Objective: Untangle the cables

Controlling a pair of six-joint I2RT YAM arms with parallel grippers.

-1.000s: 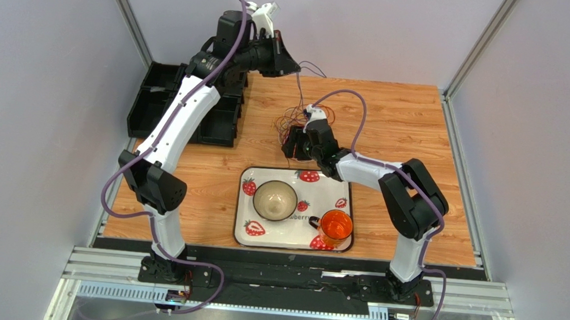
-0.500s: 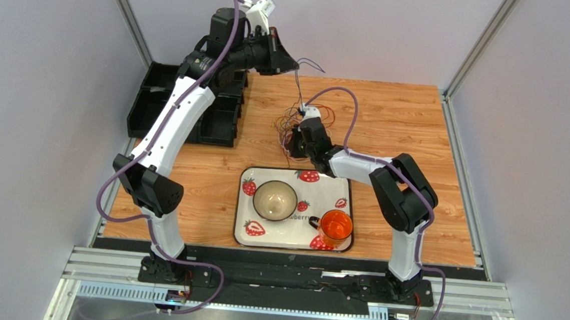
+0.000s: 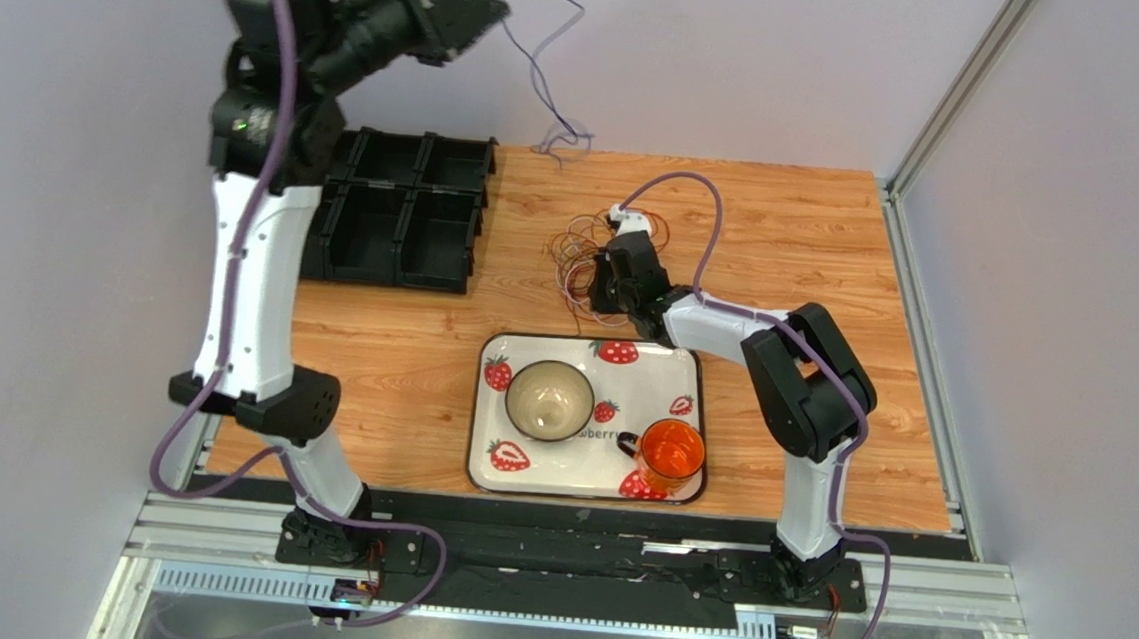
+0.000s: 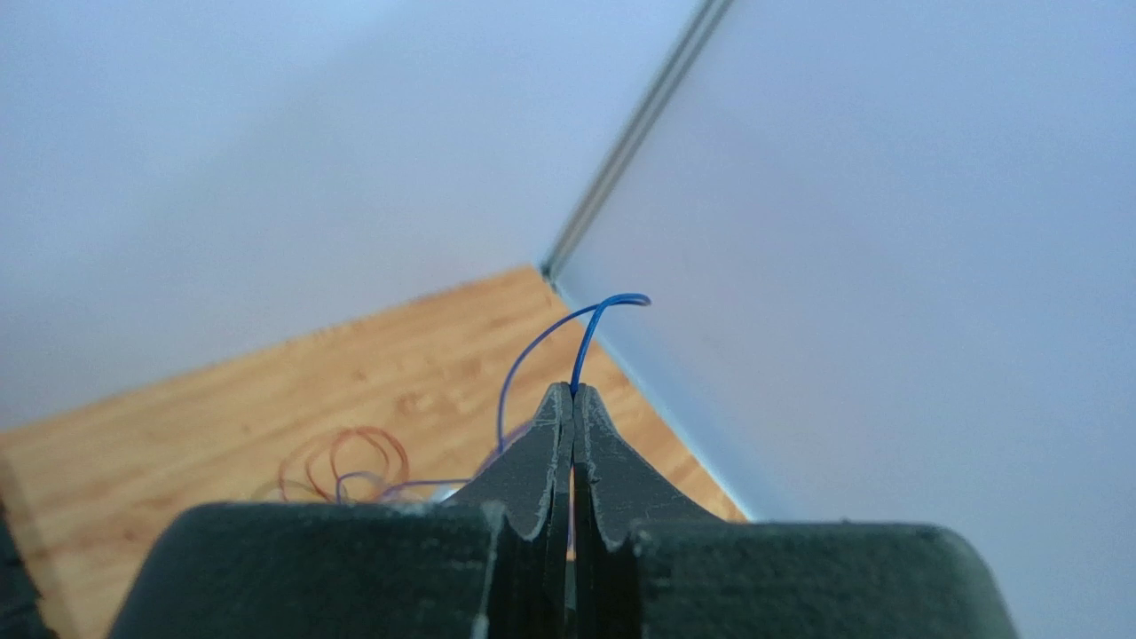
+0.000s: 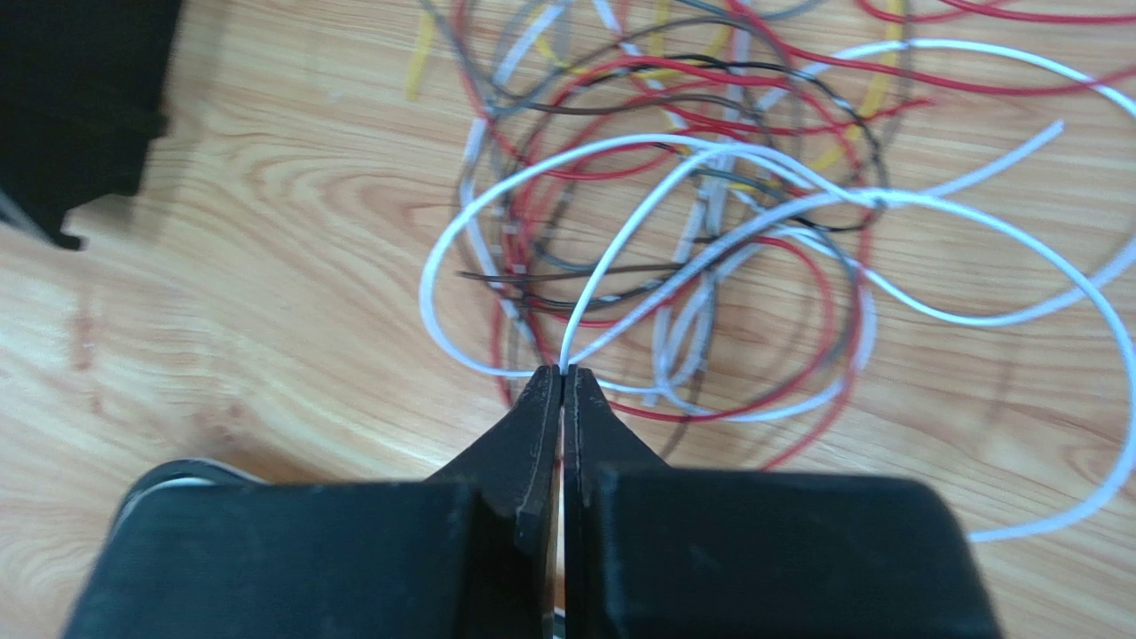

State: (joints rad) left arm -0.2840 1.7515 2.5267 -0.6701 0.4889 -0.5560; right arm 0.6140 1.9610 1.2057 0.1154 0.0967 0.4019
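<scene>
- Two robot arms reach over a light brown wooden table (image 3: 808,231).
- The left gripper (image 3: 489,10) is held up high, close to the back wall.
- Its jaws are pressed together, and they pinch a thin blue cable (image 4: 534,354) right at the tips.
- The thin blue cable hangs down from that gripper in a loose wavy line. Its low end is near the back edge of the table, a little away from the other wires.
- The right gripper (image 5: 562,380) is down low, just above the wood.
- Its jaws are pressed together too, and they pinch a thin white cable (image 5: 640,139).
- The white cable makes big loops that cross over red and dark wires.
- The tangled pile of cables (image 3: 588,246) lies on the table right by the right gripper. It has red, white, yellow and dark wires in it.
- A set of black plastic bins (image 3: 387,224) sits to the left of the pile.
- A white tray with strawberry pictures (image 3: 588,464) sits nearer the arm bases. It holds a tan bowl (image 3: 551,400) and an orange cup (image 3: 670,453).
</scene>
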